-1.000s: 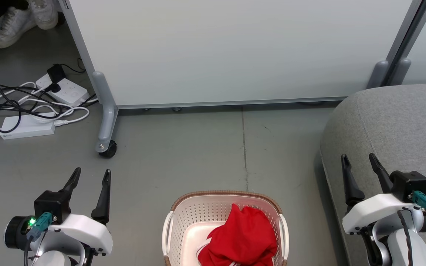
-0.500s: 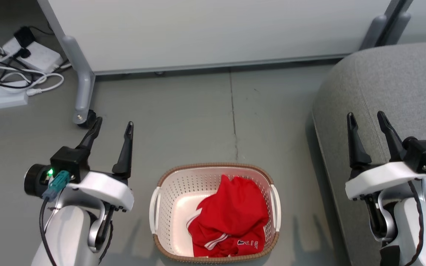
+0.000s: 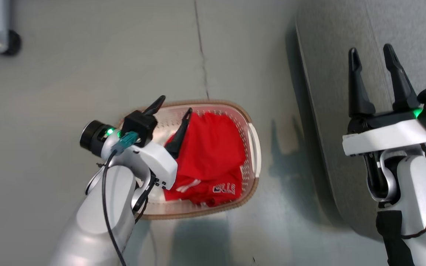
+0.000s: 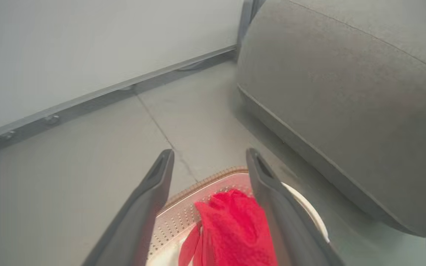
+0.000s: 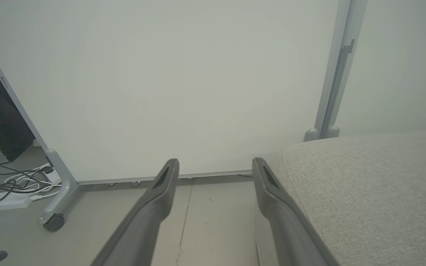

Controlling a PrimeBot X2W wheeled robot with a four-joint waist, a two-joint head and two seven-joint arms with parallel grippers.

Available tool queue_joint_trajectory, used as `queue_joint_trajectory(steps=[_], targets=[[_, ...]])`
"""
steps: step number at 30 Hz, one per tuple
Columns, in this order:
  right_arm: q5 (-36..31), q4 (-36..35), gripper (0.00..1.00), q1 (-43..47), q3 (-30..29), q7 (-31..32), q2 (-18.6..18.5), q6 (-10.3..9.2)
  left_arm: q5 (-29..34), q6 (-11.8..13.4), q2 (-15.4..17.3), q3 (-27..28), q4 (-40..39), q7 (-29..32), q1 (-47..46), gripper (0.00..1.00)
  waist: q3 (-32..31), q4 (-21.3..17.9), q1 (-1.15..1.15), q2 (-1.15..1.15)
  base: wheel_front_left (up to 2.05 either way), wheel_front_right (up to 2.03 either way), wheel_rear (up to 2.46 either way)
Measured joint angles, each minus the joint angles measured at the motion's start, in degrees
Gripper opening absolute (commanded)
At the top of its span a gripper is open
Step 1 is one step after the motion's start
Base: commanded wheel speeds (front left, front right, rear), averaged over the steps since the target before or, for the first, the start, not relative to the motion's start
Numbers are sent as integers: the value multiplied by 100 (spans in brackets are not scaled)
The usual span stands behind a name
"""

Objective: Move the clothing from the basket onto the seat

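Clothing (image 3: 209,155) lay heaped in the basket (image 3: 253,147) in my head view. It was soft, bright red fabric, crumpled, with white striped trim along its near edge. Beside that trim ran a short line of dark, white-edged lettering, too creased for me to read. The basket, white and perforated with a brown woven rim, stood on the grey floor (image 3: 68,74), near the grey seat (image 3: 331,74) but apart from it. My left gripper (image 3: 175,103) hung over the basket's left part, fingers spread with nothing between them, one finger above the red cloth. My right gripper (image 3: 370,48) was over the seat, fingers likewise parted and empty.

From my left wrist, the red fabric showed between my two fingers, a fold of it raised near the basket's far wall. Whether a finger touched it I could not tell.

From my right wrist, my spread fingers pointed at a white panel (image 5: 161,92) on a castor (image 5: 54,222). The seat's pale weave was at right, and white cables (image 5: 17,184) lay at left.
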Motion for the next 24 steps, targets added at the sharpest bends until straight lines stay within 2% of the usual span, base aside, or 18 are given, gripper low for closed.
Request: queue_joint_trajectory(steps=[7, 12, 18, 21, 22, 23, 24], targets=[[156, -372, 100, -283, 345, -156, -1, -1, 46, -60, -77, -733, 1273, 130, -790, 100, 1021, -454, 0, 0, 0, 0, 0], [297, -549, 100, -382, 579, -300, -1, 0, -234, -62, 2, -1168, 2107, 357, -1241, 100, 1630, -835, 0, 0, 0, 0, 0], [422, -610, 100, -392, 760, -400, 0, 0, -564, -62, 138, -1493, 2830, 842, -1560, 100, 2040, -1191, 0, 0, 0, 0, 0], [504, -625, 100, -392, 875, -434, 0, 0, -733, -62, 221, -1628, 3332, 1329, -1746, 100, 2224, -1395, 0, 0, 0, 0, 0], [504, -625, 100, -393, 889, -443, 1, 0, -755, -60, 220, -1658, 3388, 1423, -1780, 84, 2247, -1424, 0, 0, 0, 0, 0], [505, -624, 100, -393, 902, -460, 1, 0, -755, -62, 216, -1697, 3428, 1472, -1808, 84, 2267, -1447, 0, 0, 0, 0, 0], [505, -622, 100, -393, 909, -466, 1, 0, -777, -62, 215, -1711, 3470, 1508, -1834, 11, 2281, -1465, 0, 0, 0, 0, 0]])
